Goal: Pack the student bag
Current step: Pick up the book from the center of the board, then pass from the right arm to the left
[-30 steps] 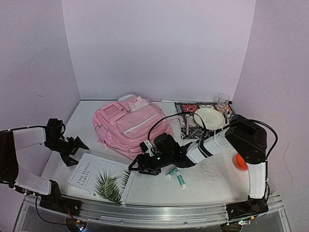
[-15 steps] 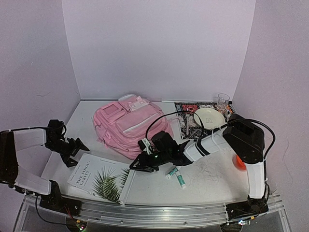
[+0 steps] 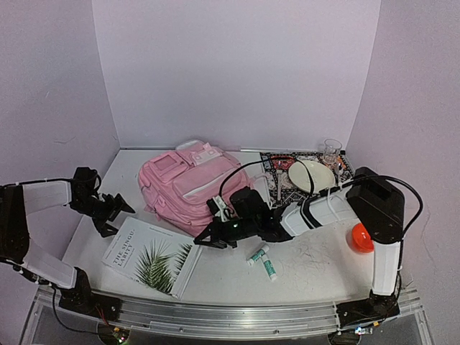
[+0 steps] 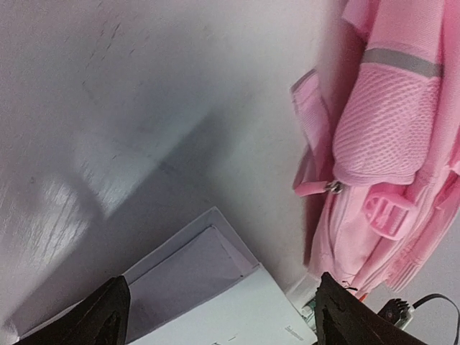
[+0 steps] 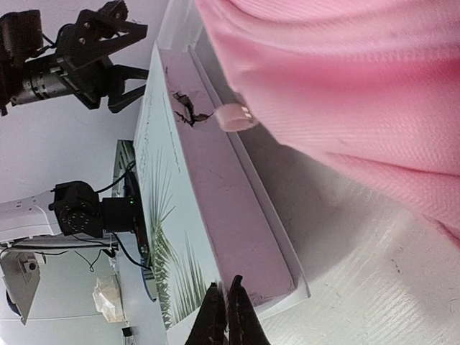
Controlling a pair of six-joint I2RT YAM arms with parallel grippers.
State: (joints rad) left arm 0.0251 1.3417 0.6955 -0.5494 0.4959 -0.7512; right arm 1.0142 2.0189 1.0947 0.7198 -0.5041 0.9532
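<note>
Though unclear overhead, wrist view shows right tool (image 5: 224, 320) pinching book (image 5: 215, 215)

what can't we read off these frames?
Top view: right gripper meets the book; whether it pinches it is too small to see.
Right wrist view: shut fingers cover the book's corner, so the grip is unclear.
Left wrist view: student bag cut by the right edge; main opening unseen.

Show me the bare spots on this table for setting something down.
Bare: front right, between the tubes and orange bowl; back left, between bag and left wall. Crowded: where book, bag and right gripper meet; the mat too.
</note>
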